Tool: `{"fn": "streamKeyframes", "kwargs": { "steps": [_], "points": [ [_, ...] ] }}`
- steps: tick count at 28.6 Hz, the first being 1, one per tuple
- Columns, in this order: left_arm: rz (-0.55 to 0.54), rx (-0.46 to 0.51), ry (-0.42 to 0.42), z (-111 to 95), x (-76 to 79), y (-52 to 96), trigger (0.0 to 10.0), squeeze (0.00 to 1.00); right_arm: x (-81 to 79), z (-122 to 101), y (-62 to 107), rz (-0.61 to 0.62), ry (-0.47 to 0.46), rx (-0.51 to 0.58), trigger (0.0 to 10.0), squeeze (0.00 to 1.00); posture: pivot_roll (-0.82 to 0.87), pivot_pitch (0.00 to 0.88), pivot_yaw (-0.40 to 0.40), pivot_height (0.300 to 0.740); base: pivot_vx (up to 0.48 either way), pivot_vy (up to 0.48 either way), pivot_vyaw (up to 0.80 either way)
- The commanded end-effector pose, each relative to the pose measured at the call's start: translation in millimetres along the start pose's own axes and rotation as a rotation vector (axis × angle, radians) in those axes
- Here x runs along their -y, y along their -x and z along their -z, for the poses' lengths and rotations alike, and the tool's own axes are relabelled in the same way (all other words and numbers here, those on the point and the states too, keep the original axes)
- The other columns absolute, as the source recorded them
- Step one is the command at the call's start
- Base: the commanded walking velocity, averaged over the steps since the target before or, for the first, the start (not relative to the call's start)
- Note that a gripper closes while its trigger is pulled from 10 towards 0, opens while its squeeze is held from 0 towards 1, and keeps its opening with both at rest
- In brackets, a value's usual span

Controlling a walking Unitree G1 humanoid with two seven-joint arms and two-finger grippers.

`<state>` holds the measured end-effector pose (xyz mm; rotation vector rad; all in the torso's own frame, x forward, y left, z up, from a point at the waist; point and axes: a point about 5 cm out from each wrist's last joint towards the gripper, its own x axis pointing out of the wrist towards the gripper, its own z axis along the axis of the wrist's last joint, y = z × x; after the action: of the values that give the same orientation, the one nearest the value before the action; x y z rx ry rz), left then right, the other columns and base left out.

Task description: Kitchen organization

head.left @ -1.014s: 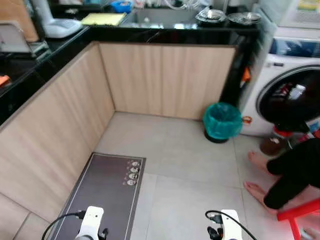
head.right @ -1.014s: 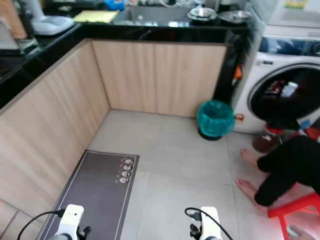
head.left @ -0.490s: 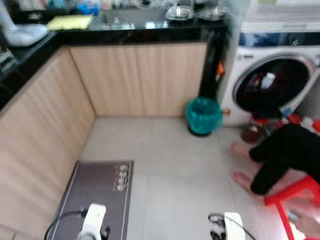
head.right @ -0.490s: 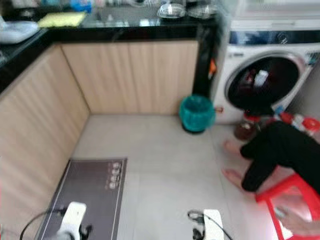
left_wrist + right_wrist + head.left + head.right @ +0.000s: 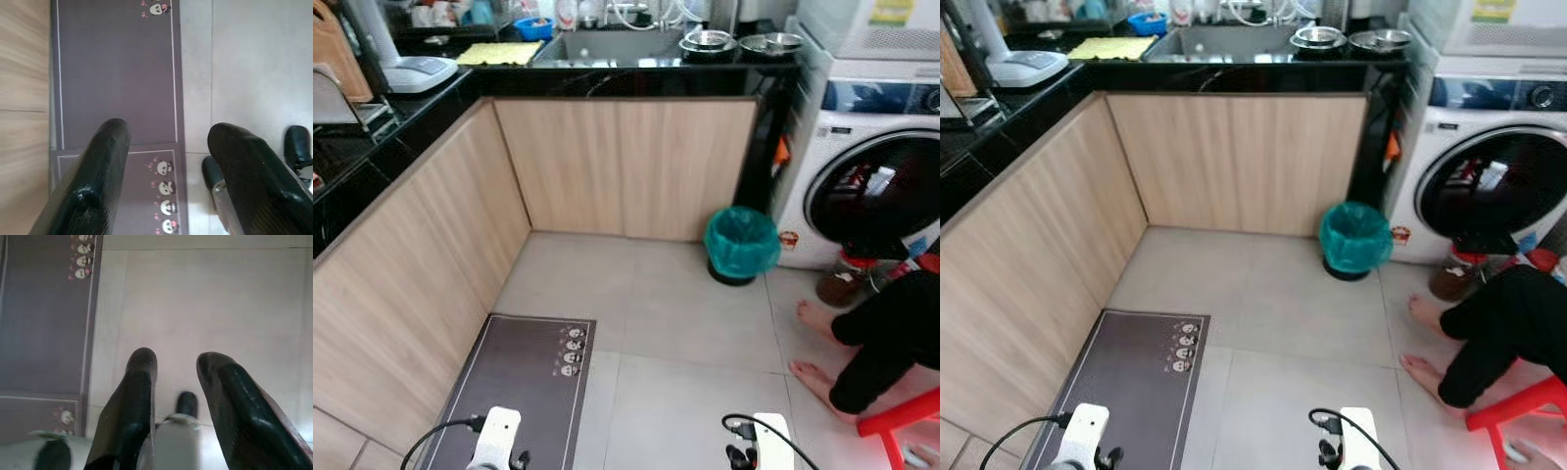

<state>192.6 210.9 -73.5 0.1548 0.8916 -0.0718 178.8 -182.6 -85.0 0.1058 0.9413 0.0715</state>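
A black L-shaped counter (image 5: 626, 80) over light wood cabinets runs along the left and the far wall. On its far stretch are a sink (image 5: 607, 44), two steel bowls (image 5: 708, 40), a yellow cloth (image 5: 495, 53) and a blue bowl (image 5: 536, 22). A white appliance (image 5: 416, 70) stands at the corner. Both arms hang low at my sides. My left gripper (image 5: 168, 137) is open over a brown floor mat (image 5: 112, 73), holding nothing. Above pale floor tiles, my right gripper (image 5: 176, 360) is open and empty too.
A teal-lined bin (image 5: 741, 245) stands on the floor by the counter's end. To its right is a white washing machine (image 5: 871, 166) with its door shut. A person in black (image 5: 891, 333) crouches barefoot before it, beside a red stool (image 5: 906, 421). The brown mat (image 5: 524, 382) lies at front left.
The camera swung right half a second ago and has come back left, with the counter top showing a little more. Both arms still hang idle. The person stays crouched.
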Motion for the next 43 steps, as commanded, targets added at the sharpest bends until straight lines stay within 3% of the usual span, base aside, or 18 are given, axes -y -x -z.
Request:
{"fn": "streamKeyframes", "kwargs": {
  "steps": [1,43],
  "points": [
    [0.005,0.01,-0.008,-4.4,2.9,-1.4,10.0,0.0,6.5,-1.2,1.2,0.024,0.0,0.005,10.0,0.0,0.0,0.0,0.061,0.74,0.364,0.0,0.0],
    [-0.001,0.015,-0.004,-8.1,-3.5,-1.4,10.0,0.0,6.2,-6.0,0.1,0.052,0.005,0.024,10.0,0.0,-0.03,0.0,0.076,0.74,0.355,0.0,-0.07]
  ]
}}
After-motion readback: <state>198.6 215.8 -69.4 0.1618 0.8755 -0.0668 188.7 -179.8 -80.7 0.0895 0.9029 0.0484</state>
